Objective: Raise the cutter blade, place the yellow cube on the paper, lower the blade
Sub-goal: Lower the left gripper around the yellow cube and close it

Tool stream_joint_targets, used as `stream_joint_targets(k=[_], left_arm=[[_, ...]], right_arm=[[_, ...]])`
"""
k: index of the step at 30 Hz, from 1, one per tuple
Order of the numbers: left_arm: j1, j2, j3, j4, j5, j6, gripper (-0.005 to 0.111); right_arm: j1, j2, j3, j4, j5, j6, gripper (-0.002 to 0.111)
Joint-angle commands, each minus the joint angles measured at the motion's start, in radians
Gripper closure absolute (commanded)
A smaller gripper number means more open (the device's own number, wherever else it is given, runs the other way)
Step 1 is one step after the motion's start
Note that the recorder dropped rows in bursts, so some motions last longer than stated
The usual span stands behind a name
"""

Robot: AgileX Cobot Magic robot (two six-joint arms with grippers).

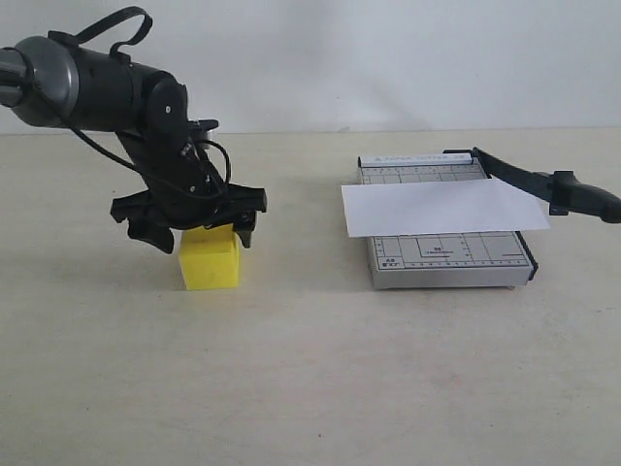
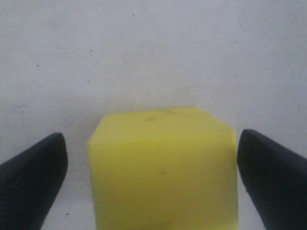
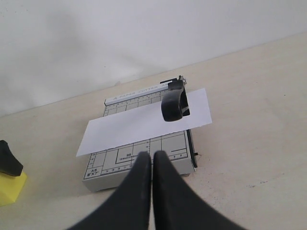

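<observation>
Outside, we see the plain, bright yellow cube [image 1: 211, 260] sitting well left of the grey trimmer base [image 1: 446, 264]. Left wrist: the left gripper [image 2: 151, 139] straddles it, jaws released. Right wrist: the right gripper [image 3: 152, 165] hangs clenched, empty, near the base.

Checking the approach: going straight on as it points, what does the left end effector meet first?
The yellow cube, which sits between its open fingers; they look set to pass either side, though depth is unclear.
</observation>
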Motion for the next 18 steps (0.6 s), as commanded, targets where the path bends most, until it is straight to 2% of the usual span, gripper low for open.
stream_joint_targets(k=[1, 4, 7, 15, 16, 18], left_arm=[[-0.005, 0.001, -0.006, -0.012, -0.005, -0.009, 0.017], [-0.005, 0.001, -0.006, -0.012, -0.005, -0.009, 0.020], [-0.005, 0.001, -0.006, -0.012, -0.001, -0.009, 0.033], [-0.005, -0.001, -0.014, -0.012, 0.037, 0.002, 0.097], [-0.007, -0.008, -0.027, -0.012, 0.050, 0.037, 0.102], [-0.017, -0.033, -0.060, -0.013, 0.053, 0.088, 0.102]], right_arm=[[0.000, -0.009, 0.005, -0.009, -0.001, 0.004, 0.107], [0.000, -0.009, 0.005, -0.009, -0.001, 0.004, 0.107], [0.000, -0.009, 0.005, -0.009, -0.001, 0.004, 0.107], [0.000, -0.009, 0.005, -0.009, -0.001, 0.004, 0.107], [0.000, -0.009, 0.005, -0.009, -0.001, 0.004, 0.107], [0.000, -0.009, 0.005, -0.009, -0.001, 0.004, 0.107]])
